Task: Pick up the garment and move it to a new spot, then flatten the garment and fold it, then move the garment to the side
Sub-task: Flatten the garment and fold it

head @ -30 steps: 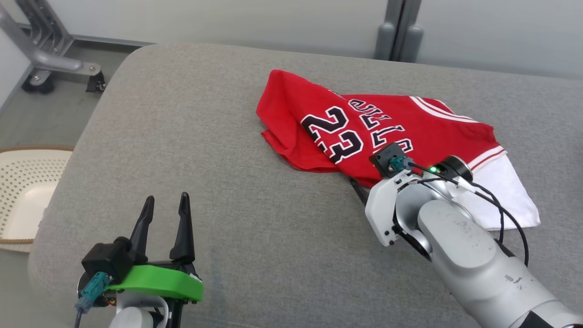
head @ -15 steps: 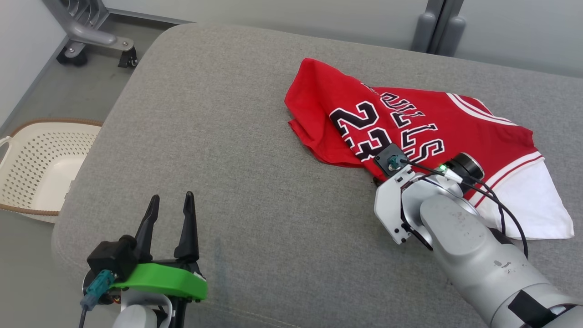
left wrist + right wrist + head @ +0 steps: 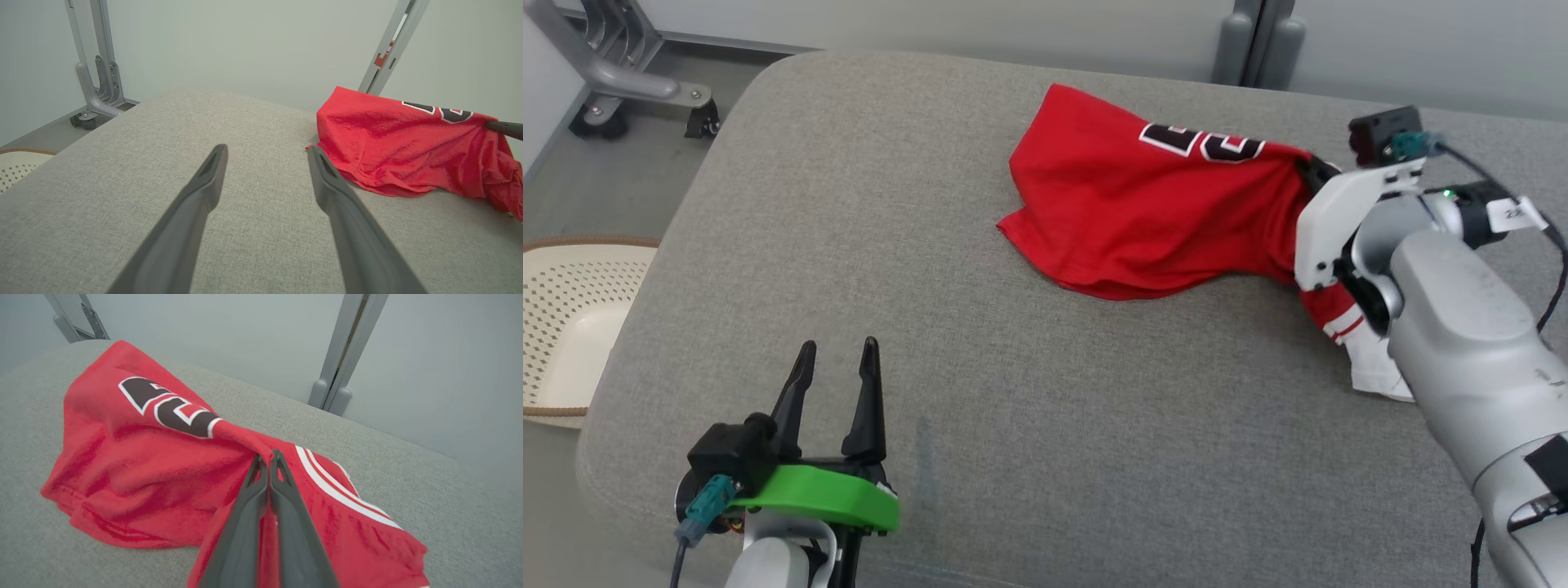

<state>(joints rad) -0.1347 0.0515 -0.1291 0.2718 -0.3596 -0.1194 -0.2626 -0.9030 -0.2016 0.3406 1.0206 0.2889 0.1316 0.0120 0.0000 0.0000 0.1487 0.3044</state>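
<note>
The garment (image 3: 1143, 212) is a red jersey with black-and-white lettering and white trim, lying on the grey cushioned surface (image 3: 980, 343). My right gripper (image 3: 267, 459) is shut on a pinch of its red cloth and holds that part lifted, so the fabric stretches up from the surface; its far left end still rests on the cushion. In the head view the right gripper's fingertips (image 3: 1311, 173) are mostly hidden by cloth. My left gripper (image 3: 837, 363) stands open near the front left, well away from the garment (image 3: 408, 143), with nothing between its fingers.
A cream perforated basket (image 3: 564, 327) sits on the floor at the left. A grey metal stand with wheels (image 3: 613, 82) is at the back left, and a grey post (image 3: 1254, 41) stands behind the cushion against the pale wall.
My right gripper has shut on the jersey and risen toward the back right, pulling the cloth up with it. The head camera has shifted. The left gripper has stayed open in place.
</note>
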